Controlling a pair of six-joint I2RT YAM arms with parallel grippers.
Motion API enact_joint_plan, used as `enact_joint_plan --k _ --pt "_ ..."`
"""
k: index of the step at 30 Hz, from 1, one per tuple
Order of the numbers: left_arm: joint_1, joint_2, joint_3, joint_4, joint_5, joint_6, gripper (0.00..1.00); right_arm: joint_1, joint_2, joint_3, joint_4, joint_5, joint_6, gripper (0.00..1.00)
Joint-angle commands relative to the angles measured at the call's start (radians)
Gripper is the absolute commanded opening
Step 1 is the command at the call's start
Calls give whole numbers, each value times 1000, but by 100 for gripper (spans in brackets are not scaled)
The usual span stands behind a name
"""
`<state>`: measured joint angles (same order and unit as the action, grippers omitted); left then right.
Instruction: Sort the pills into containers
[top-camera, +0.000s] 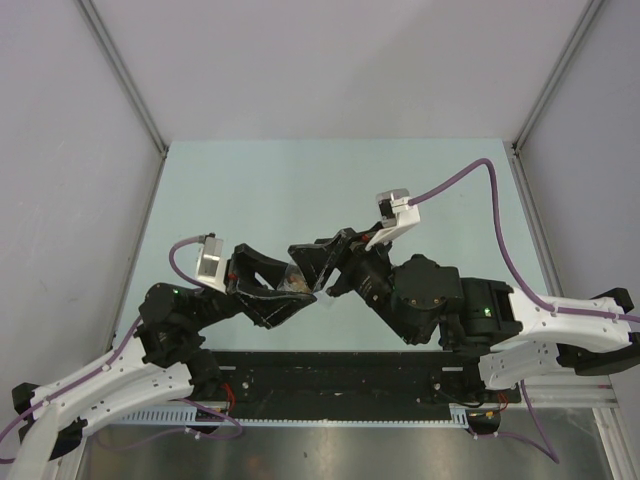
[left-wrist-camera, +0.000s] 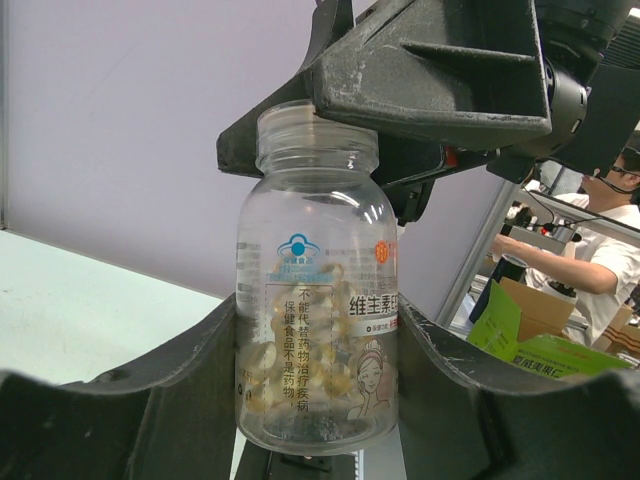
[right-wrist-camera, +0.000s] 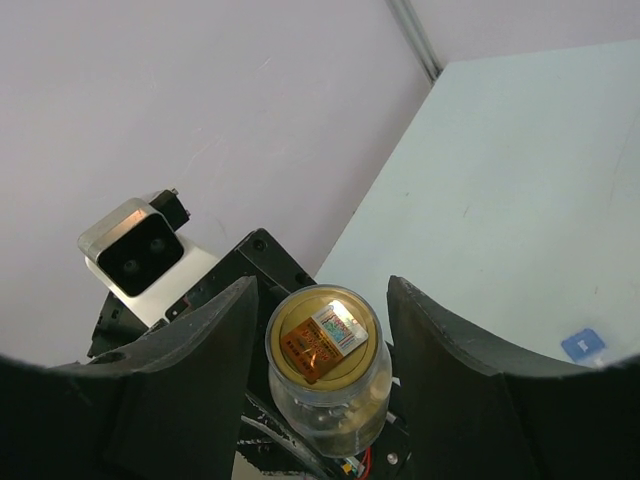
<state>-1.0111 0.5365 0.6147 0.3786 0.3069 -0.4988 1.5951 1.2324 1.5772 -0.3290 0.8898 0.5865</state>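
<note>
My left gripper (left-wrist-camera: 318, 345) is shut on the stubby round clear jar (left-wrist-camera: 318, 300) and holds it upright above the table. Orange-tan pills (left-wrist-camera: 300, 350) fill its lower half. The jar's mouth (right-wrist-camera: 325, 335) has a gold seal with a sticker. My right gripper (right-wrist-camera: 322, 345) is open, its fingers (right-wrist-camera: 190, 370) standing either side of the jar's top with a gap on each side. In the top view both grippers meet at the table's near middle, left (top-camera: 290, 290) and right (top-camera: 325, 265). A small blue piece (right-wrist-camera: 583, 345) lies on the table; I cannot tell if it is the vial.
The pale green table (top-camera: 300, 190) is walled by grey panels on the left, back and right. The left wrist camera (right-wrist-camera: 140, 250) sits close behind the jar. A black rail (top-camera: 330, 385) runs along the near edge.
</note>
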Motion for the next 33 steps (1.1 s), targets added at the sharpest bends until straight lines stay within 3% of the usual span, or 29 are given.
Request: enact_joint_plan --k 1,7,9,10,14,18,26,33 --pt "3 -1 2 26 -11 -11 0 6 -5 -2 28 5 4 59" --pt "5 2 3 28 -9 -12 0 5 -7 -6 27 1 4 52" --pt "3 0 3 28 -9 -12 0 5 -8 -8 28 1 4 44" --pt "3 2 3 28 -11 -11 0 5 -7 -8 27 1 1 39" --pt "3 2 3 26 -8 -15 0 5 -8 -11 25 11 -22 0" --pt "5 2 5 28 -3 -17 0 2 -33 -55 138 -54 -158 0" --pt "5 8 19 28 15 -20 0 -151 -116 -192 321 -659 -326 0" --pt "3 5 28 28 31 -18 0 -392 -171 -321 532 -1207 -237 0"
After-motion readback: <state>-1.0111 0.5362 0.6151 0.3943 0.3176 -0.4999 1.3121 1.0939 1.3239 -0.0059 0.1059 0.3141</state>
